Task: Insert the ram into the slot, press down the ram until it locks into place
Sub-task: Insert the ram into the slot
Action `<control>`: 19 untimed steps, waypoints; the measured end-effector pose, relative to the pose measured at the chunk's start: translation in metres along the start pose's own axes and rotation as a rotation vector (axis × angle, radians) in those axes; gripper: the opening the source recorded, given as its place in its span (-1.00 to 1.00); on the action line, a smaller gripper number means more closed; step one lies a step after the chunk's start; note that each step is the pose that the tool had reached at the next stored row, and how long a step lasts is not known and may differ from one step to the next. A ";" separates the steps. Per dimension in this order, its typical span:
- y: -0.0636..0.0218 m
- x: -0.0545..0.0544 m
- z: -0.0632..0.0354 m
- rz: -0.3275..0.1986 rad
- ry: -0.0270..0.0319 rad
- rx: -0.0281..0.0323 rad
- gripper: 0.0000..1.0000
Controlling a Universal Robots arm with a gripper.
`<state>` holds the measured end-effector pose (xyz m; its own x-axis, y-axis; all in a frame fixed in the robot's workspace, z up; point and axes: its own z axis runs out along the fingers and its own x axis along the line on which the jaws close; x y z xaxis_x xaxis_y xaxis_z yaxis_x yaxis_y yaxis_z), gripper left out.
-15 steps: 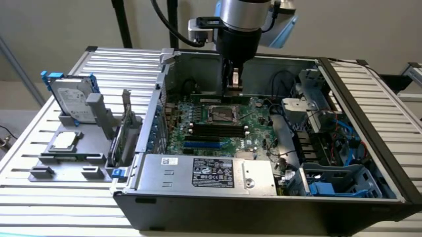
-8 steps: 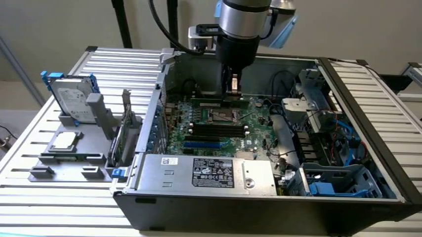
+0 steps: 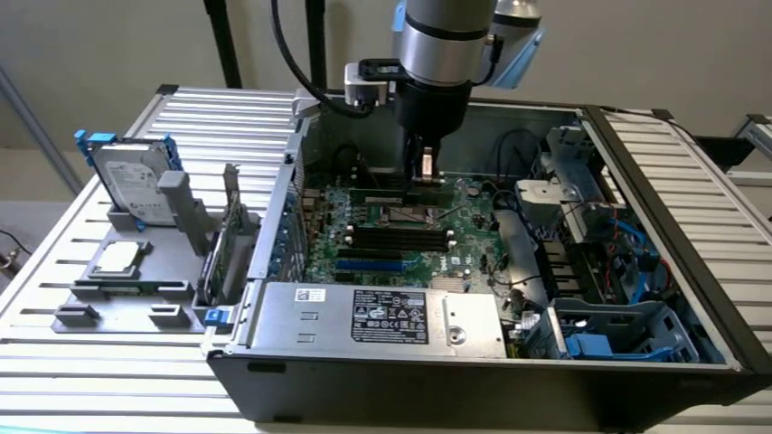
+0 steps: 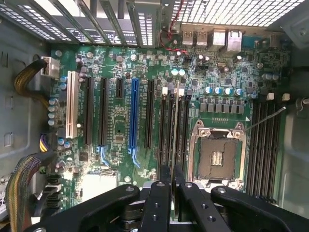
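The black gripper [image 4: 172, 170] pinches the thin, flat ram stick [image 4: 174, 125] edge-on between narrowed jaws. The stick's long axis runs parallel to the long black white-clipped slot [image 4: 165, 130] beneath, mid-motherboard [image 4: 116, 121], beside the processor socket [image 4: 217, 154].

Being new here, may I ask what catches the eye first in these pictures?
The arm reaching into the open case, its claw gripping the ram above the black slots. Then the motherboard with its empty CPU socket, and a hard drive upright at the exterior view's left.
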<state>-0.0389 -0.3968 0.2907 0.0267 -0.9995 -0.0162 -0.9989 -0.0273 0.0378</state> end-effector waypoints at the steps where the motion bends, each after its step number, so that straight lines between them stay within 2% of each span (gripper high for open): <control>1: -0.0001 0.000 0.0019 0.000 -0.0003 0.0001 -0.73; 10: -0.0011 0.000 0.0181 0.000 -0.0001 -0.0003 -0.73; 12: -0.0024 0.000 0.0212 0.000 -0.0003 -0.0032 -0.73; 14: -0.0052 0.001 0.0234 0.000 -0.0004 -0.0108 -0.73; 17: -0.0092 0.001 0.0256 0.000 -0.0008 -0.0282 -0.73; 19: -0.0100 0.002 0.0276 0.000 -0.0011 -0.0340 -0.73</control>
<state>-0.0299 -0.3977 0.2627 0.0263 -0.9995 -0.0172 -0.9970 -0.0274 0.0717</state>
